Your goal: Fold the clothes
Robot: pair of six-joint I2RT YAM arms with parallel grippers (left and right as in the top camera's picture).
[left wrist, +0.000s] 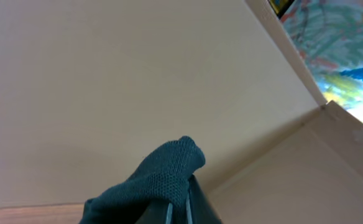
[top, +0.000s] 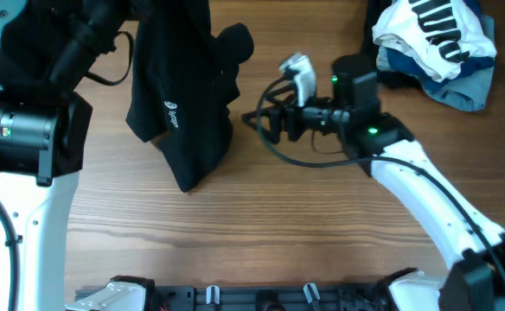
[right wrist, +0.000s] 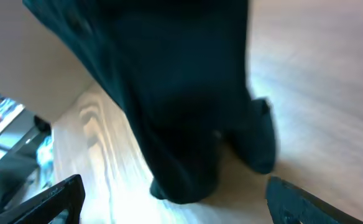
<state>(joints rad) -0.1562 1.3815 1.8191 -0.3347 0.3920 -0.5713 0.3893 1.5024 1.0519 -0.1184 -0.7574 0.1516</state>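
**Black clothes up at 11 o'clock: take a lower corner**

Hang from the clamped left gripper (left wrist: 178, 202), clothes (top: 183, 95) dangling above the table (top: 278, 225). Bring the right gripper (top: 266, 125), wide open and empty at their 3 o'clock, low onto a loose corner; close only on a deep bite.

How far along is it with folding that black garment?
Barely started. Done: the limp black fabric garment is picked up, but no fold shows. In hand: it hangs bunched from the left pincer, which is shut on a bit of cloth, with its lower end clear above the wooden table. The right pincer is open beside it, holding nothing. Left: spreading it flat and making every fold.
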